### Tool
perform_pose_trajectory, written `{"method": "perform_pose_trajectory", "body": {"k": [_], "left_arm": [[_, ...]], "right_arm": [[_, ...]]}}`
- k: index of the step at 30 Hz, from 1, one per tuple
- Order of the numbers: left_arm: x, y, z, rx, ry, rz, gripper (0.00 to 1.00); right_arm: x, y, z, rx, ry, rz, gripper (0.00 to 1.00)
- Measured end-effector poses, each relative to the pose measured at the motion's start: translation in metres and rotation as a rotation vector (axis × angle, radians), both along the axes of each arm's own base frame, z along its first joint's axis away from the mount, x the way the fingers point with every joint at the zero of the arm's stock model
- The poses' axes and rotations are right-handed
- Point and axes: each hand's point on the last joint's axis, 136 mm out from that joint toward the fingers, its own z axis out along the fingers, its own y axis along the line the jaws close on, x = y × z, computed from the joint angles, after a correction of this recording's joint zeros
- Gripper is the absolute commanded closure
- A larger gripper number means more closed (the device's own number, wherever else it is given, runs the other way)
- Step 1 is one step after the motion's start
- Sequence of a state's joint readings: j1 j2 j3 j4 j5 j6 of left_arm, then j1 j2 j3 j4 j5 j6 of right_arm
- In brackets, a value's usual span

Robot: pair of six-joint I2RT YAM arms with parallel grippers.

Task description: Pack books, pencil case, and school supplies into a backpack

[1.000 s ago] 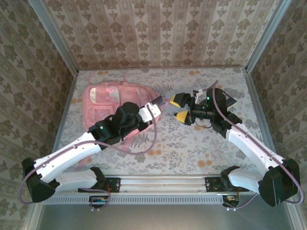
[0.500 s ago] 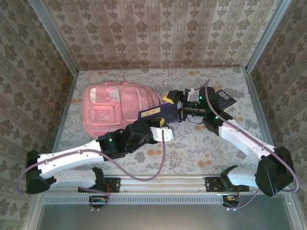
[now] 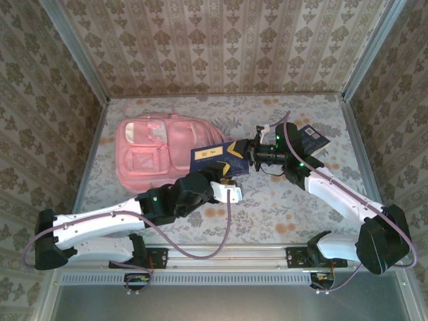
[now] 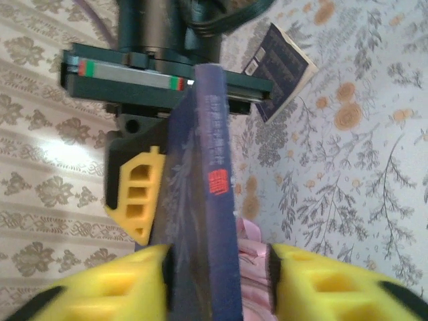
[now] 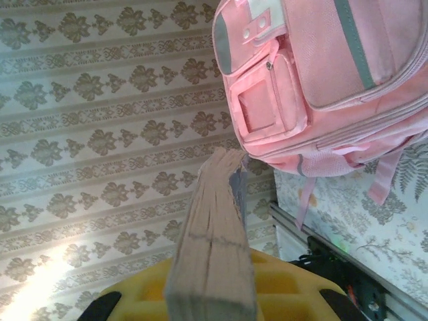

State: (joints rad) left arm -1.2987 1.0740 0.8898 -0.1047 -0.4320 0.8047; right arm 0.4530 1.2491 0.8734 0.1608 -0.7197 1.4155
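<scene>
A pink backpack [image 3: 157,150] lies flat on the floral table [image 3: 267,207], left of centre; a navy book [image 3: 210,158] with yellow print is held tilted above the backpack's right edge; the right gripper [image 3: 239,154] clamps the book's right end; the left gripper's open fingers straddle its near edge; a second navy book [image 3: 311,139] lies flat toward the table's far right.
</scene>
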Motion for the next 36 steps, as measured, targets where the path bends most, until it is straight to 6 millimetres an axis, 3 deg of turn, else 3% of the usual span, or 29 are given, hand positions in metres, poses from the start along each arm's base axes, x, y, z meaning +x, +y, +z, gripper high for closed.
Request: {"method": "perform_pose_trajectory", "body": {"k": [3,6,11,14,19,22,28,33,36], "left_arm": [[0.001,0.001,-0.005,-0.001,0.028,0.011,0.19],[0.007,0.005,-0.010,-0.036,0.134,0.029,0.12],[0.034,0.022,0.004,-0.217,0.435,0.109,0.25],[0.063,0.039,0.020,-0.381,0.614,0.222,0.27],[0.130,0.062,0.032,-0.643,0.931,0.441,0.27],[0.159,0.061,0.011,-0.699,1.117,0.535,0.25],[0.187,0.070,-0.068,-0.726,1.438,0.782,0.28],[0.212,0.089,-0.093,-0.817,1.549,0.895,0.34],[0.217,0.091,-0.107,-0.816,1.573,0.932,0.35]], "right_arm": [[0.001,-0.011,-0.003,-0.046,-0.038,-0.015,1.00],[0.001,-0.029,-0.005,-0.140,-0.131,-0.058,1.00],[-0.001,-0.065,-0.003,-0.324,-0.344,-0.162,1.00],[-0.001,-0.086,-0.010,-0.448,-0.401,-0.203,1.00],[-0.009,-0.108,-0.058,-0.624,-0.336,-0.181,1.00],[-0.012,-0.117,-0.078,-0.674,-0.300,-0.179,1.00],[-0.017,-0.125,-0.096,-0.702,-0.267,-0.186,1.00],[-0.018,-0.129,-0.108,-0.694,-0.238,-0.199,1.00],[-0.017,-0.132,-0.110,-0.693,-0.230,-0.210,1.00]]}}
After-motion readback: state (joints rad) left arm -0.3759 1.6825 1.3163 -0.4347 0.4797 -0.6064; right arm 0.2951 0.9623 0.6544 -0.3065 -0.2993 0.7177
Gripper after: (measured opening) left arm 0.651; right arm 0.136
